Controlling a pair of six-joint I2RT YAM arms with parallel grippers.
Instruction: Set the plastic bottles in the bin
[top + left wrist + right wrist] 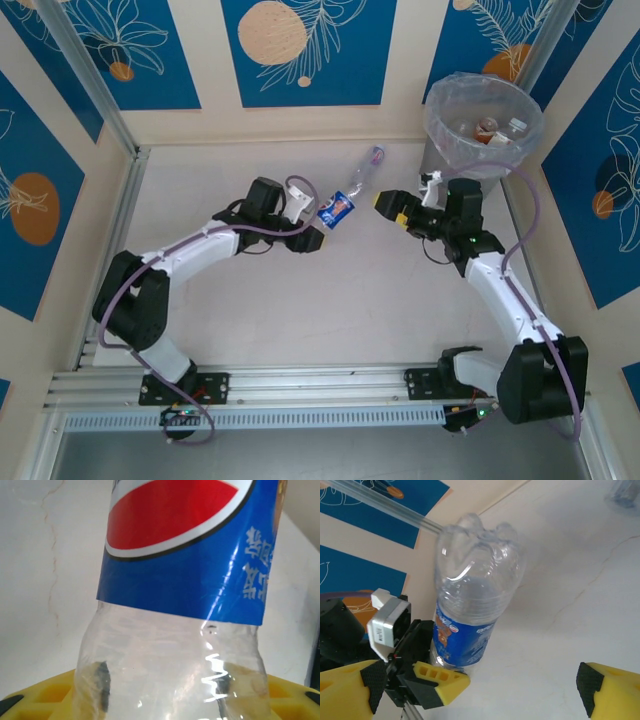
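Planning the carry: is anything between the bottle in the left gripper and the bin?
Yes: the right gripper, open, and its wrist hang between the blue-labelled bottle and the bin, just beside the straight line.

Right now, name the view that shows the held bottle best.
Right wrist: most of the bottle shows, base to label, with the left hand gripping its lower end. Left wrist crops it to label and clear plastic. Top external shows it small.

Two arms, each with one gripper: left gripper (320, 221) and right gripper (391, 210). One bin (452, 142), at the table's (330, 310) far right corner. Two plastic bottles outside it: one blue-labelled bottle (338, 208) and one clear bottle (368, 166) nearer the far edge. At least two binned bottles (489, 128) show inside; exact count unclear.
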